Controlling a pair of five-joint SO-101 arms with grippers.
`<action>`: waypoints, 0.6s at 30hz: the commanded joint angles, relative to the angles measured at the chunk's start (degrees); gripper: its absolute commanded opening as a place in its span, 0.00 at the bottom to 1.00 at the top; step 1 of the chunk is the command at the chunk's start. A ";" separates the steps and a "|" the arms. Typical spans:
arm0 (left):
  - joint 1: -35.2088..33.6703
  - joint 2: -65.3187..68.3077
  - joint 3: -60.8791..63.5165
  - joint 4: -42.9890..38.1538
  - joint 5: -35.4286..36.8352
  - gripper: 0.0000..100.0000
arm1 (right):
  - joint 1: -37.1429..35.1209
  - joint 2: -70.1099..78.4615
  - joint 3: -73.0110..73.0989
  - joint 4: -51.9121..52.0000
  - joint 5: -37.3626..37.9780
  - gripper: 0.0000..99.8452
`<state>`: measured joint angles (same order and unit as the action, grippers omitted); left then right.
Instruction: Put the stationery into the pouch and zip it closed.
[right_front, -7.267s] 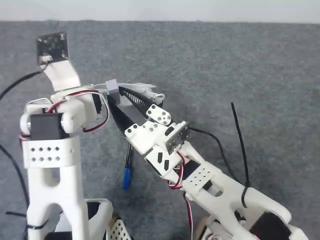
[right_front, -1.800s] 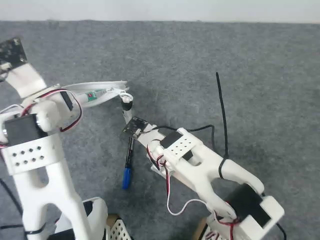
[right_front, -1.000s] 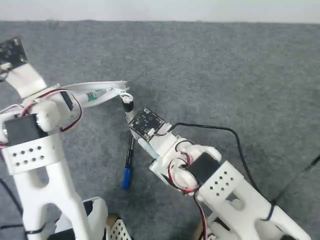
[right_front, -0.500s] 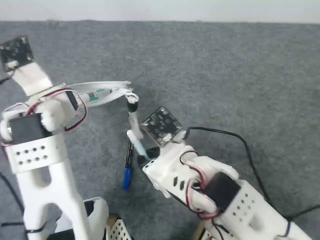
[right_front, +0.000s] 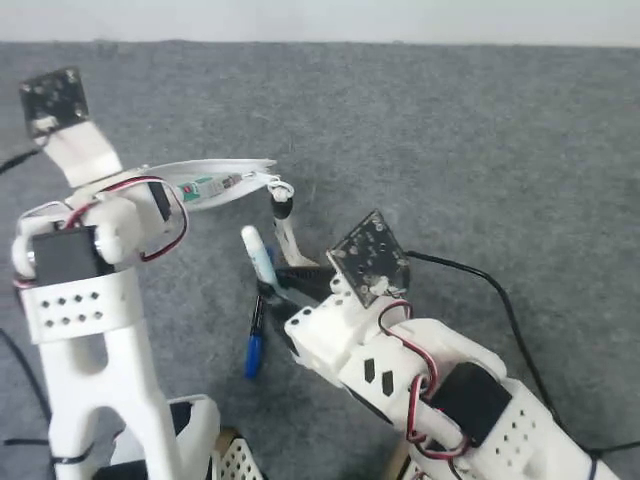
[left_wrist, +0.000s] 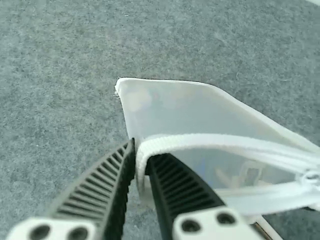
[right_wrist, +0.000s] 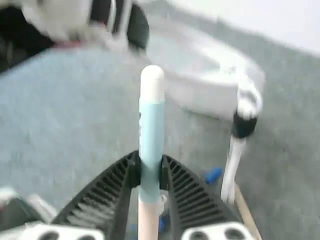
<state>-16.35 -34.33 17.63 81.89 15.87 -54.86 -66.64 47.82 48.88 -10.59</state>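
One pale-blue pen (right_wrist: 151, 120) points lengthwise toward the pouch (right_wrist: 210, 75).

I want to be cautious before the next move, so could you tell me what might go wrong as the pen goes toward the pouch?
1. The right gripper pinches the light-blue pen near one end, so its long free part may pivot if the tip catches the rim of the pouch.
2. The left gripper holds the pouch by one pinch at its zip edge; a push could tug it loose.
3. The pouch's white strap with a black band hangs close by and may be knocked.
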 joint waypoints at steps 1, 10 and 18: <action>0.35 0.00 0.66 -1.05 0.26 0.01 | -0.40 -1.45 -0.53 -6.90 -0.35 0.01; 0.35 0.00 0.66 -0.97 0.26 0.01 | 0.22 -1.45 -0.53 -20.44 4.31 0.01; 0.26 0.00 0.66 -0.97 0.26 0.01 | 2.42 -0.84 -0.44 -32.48 10.20 0.01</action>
<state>-16.35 -34.42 18.68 81.89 15.87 -53.27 -66.64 47.82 20.22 -2.95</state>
